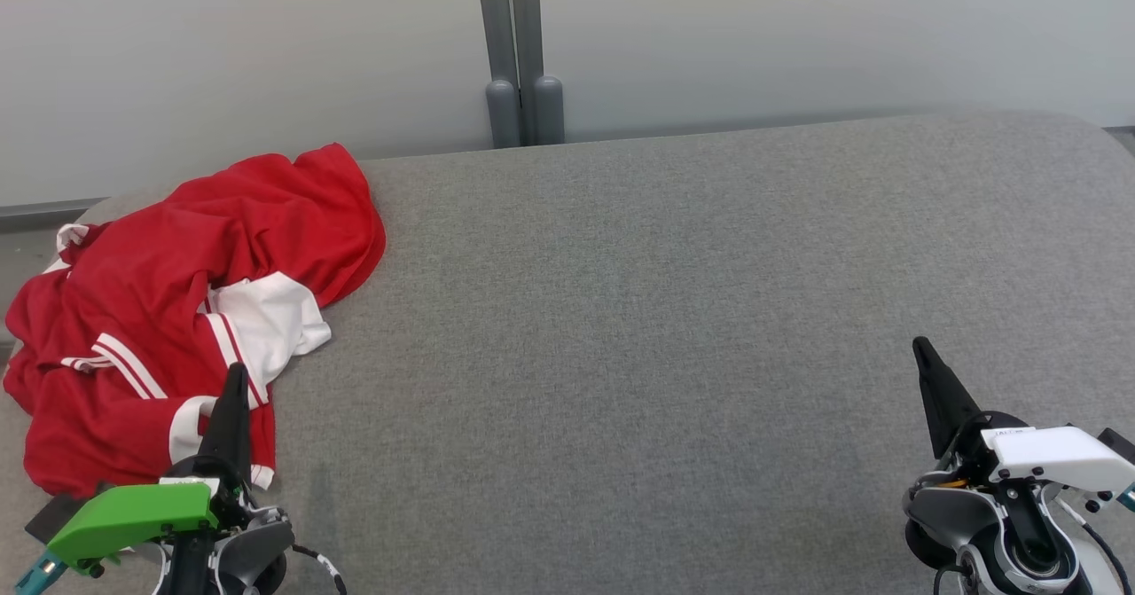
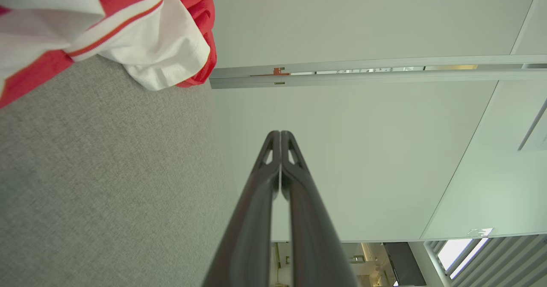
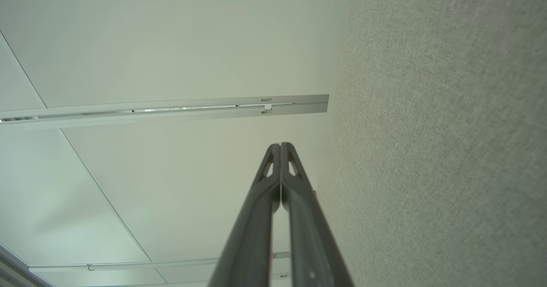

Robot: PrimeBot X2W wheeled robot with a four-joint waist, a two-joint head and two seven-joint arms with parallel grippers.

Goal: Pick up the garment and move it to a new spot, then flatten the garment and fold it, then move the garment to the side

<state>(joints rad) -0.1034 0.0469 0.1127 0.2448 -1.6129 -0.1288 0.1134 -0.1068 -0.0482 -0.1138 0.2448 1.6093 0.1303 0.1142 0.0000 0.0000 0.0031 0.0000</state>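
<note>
Broadly, a grey fabric surface [image 1: 674, 329] takes up most of the head view, with a pale wall [image 1: 842, 36] behind it. One garment [image 1: 177, 311] lies crumpled at the surface's far left end. It is red with white bands and thin stripes, and one white-edged part is turned up on top. One grey post [image 1: 519, 45], made of two uprights side by side that each end in a rounded foot, stands against the wall behind the surface's back edge, to the right of the garment.

Two grippers sit low in the head view. The left gripper [image 1: 236, 371], under a green housing, points up that view with its dark tip overlapping the garment's near edge; from there I cannot tell whether it touches the cloth. The left wrist view adds that its two fingers [image 2: 256, 218] are pressed together with nothing between them, and that the cloth lies off to one side, apart from the tips. The right gripper [image 1: 922, 348], under a white housing, stands at the lower right over bare fabric, well apart from the garment. The right wrist view shows its two fingers [image 3: 256, 227] likewise closed on nothing.

What looks to be the same post runs sideways across both wrist views and meets the surface's edge. The left wrist view also picks out one small orange mark [image 2: 278, 71] on it and a slatted panel [image 2: 491, 261] in the lower right corner.
</note>
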